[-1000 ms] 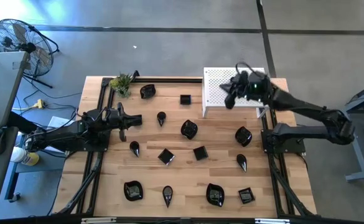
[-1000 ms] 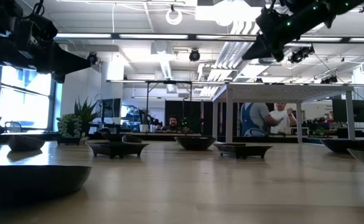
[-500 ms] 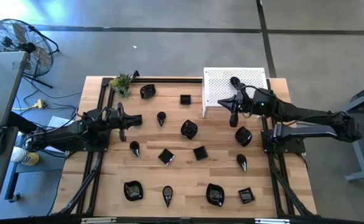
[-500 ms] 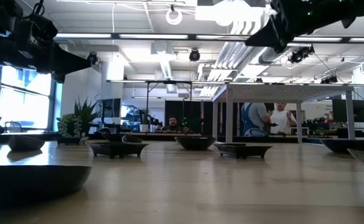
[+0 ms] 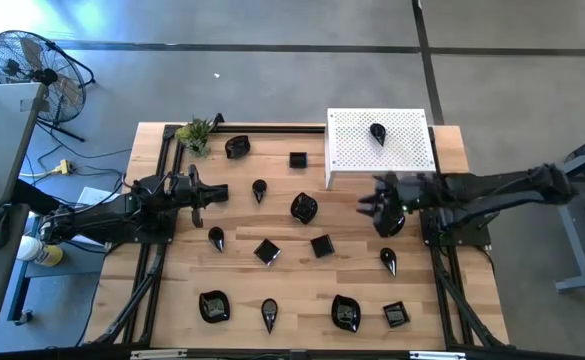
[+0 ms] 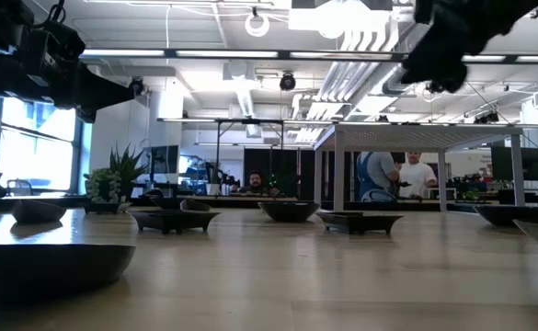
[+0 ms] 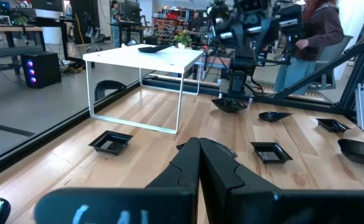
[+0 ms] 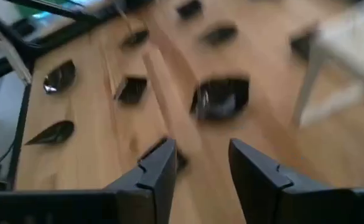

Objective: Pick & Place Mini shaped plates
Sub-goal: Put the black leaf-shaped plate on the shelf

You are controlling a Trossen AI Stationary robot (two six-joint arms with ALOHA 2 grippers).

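Right pincer (image 8: 197, 165) parted, empty, above table (image 5: 302, 290); left pincer (image 7: 199, 163) closed.

Table layout — dishes, stand, plant
One dish (image 5: 377, 132) sits on the stand (image 5: 407, 150) at the far right; the plant (image 5: 194, 134) stands far left — other dishes (image 5: 266, 251) lie between.

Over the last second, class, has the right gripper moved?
Yes. In the high view the right gripper has drawn back off the white perforated platform towards the table's middle, leaving a teardrop plate on top.
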